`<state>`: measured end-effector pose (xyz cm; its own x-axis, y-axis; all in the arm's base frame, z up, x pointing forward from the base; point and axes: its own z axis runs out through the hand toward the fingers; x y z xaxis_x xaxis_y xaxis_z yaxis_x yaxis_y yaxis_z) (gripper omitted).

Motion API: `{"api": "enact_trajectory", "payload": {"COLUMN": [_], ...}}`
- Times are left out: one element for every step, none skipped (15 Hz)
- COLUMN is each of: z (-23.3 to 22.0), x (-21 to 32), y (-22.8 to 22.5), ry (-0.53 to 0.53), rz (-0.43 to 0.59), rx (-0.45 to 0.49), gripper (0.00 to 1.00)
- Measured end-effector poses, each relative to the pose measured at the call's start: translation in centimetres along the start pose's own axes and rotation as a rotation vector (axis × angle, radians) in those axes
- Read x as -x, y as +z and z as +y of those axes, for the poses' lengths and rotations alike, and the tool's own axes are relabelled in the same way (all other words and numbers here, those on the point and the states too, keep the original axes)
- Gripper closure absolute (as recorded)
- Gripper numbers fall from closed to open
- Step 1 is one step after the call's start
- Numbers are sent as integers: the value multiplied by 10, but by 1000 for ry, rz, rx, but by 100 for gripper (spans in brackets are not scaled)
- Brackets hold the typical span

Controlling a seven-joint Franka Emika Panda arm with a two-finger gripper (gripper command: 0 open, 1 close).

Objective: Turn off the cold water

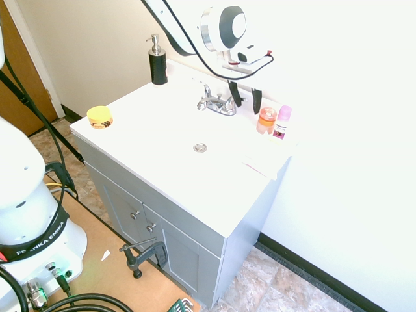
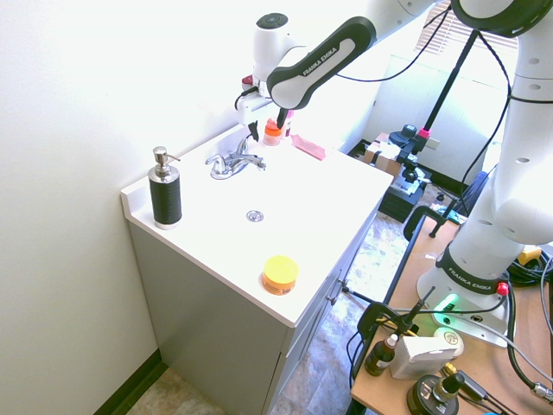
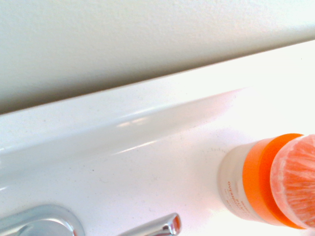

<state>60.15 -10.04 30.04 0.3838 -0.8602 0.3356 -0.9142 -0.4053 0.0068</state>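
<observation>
Jaws (image 1: 247, 103) apart, pointing down — near the chrome faucet (image 1: 218, 105) — arm extended above.

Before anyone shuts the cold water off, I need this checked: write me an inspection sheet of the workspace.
Surface: white sink countertop, metal drain visible.
Job's things: shiny chrome two-lever faucet, no stream visible; thin chrome right-end lever.
Clutter: black pump soap bottle, yellow-lidded jar, orange-banded jar and pink-capped bottle.
End effector: open, near the faucet's right end.
Cables: rig's own, omitted.
Surroundings: grey cabinet, pale wall.
</observation>
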Motion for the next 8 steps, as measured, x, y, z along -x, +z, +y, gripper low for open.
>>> {"api": "enact_trajectory", "payload": {"z": [1, 2, 7, 15, 27, 40, 53, 68], "x": [0, 2, 8, 15, 25, 34, 43, 55], "y": [-4, -14, -26, -41, -55, -69, -81, -92], "ry": [2, 0, -9, -21, -33, -45, -59, -74], "rz": [-14, -36, -66, -102, -140, -170, -192, -214], "rx": [-8, -27, -50, -73, -94, -118, -135, -142], "gripper": [0, 0, 0, 0, 0, 0, 0, 0]}}
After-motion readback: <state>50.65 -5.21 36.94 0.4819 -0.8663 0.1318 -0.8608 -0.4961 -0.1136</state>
